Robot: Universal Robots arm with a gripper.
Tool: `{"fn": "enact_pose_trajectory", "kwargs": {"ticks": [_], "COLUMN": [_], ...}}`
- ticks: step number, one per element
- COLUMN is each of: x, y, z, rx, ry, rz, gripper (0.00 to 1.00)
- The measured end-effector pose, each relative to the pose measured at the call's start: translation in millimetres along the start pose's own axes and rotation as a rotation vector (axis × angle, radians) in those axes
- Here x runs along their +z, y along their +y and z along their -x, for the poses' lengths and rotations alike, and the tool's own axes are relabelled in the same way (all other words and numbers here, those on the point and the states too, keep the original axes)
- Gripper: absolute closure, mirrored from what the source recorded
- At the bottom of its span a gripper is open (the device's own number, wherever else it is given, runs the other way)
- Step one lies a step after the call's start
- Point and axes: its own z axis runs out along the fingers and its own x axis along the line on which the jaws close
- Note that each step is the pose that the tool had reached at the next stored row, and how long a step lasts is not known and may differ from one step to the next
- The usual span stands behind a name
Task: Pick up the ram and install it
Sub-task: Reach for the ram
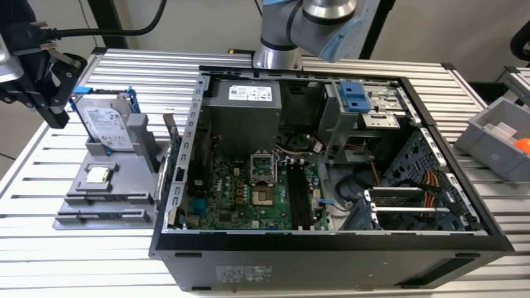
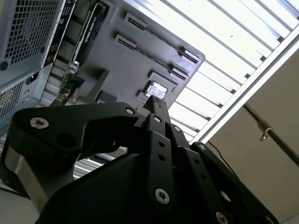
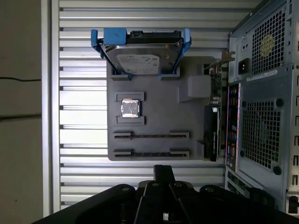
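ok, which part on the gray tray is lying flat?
The silver chip, lying flat, face up. The hard drive stands upright, and the expansion card stands on its edge.

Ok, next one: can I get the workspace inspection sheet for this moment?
Surface: slatted metal table carrying an open computer case and a grey parts tray.
Job's things: ram, cannot tell whether a stick sits in the tray's two long slots; black memory slots on the motherboard.
Clutter: hard drive in a blue bracket and a small square chip on the tray; a card on edge beside the case.
Grippers: gripper shut, holding nothing, above the table near the tray.
Cables: black cables by the gripper; coloured wires inside the case.
Surroundings: grey bin at the exterior view's right.
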Motion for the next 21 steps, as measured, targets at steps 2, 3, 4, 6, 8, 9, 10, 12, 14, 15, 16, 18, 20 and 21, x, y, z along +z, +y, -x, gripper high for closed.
{"fn": "enact_pose_trajectory", "kwargs": {"ticks": [2, 3, 4, 6, 8, 9, 10, 12, 14, 15, 16, 18, 20, 21], "x": [0.0, 0.0, 0.0, 0.0, 0.0, 0.0, 0.0, 0.0, 0.0, 0.0, 0.0, 0.0, 0.0, 0.0], "y": [0.0, 0.0, 0.0, 0.0, 0.0, 0.0, 0.0, 0.0, 0.1, 0.1, 0.1, 0.1, 0.1, 0.1], "z": [0.0, 0.0, 0.0, 0.0, 0.0, 0.0, 0.0, 0.0, 0.0, 0.0, 0.0, 0.0, 0.0, 0.0], "rx": [-0.001, -0.004, -0.007, -0.016, -0.030, -0.038, -0.046, -0.065, -0.084, -0.094, -0.104, -0.125, -0.145, -0.155], "ry": [0.0002, 0.0003, 0.0005, 0.0008, 0.0013, 0.0016, 0.0018, 0.0025, 0.0032, 0.0035, 0.0038, 0.0046, 0.0053, 0.0056], "rz": [0.0001, 0.0001, 0.0001, 0.0001, 0.0002, 0.0002, 0.0003, 0.0004, 0.0005, 0.0005, 0.0006, 0.0006, 0.0007, 0.0008], "gripper": [1.00, 1.00, 1.00, 1.00, 1.00, 1.00, 1.00, 1.00, 1.00, 1.00, 1.00, 1.00, 1.00, 1.00]}}
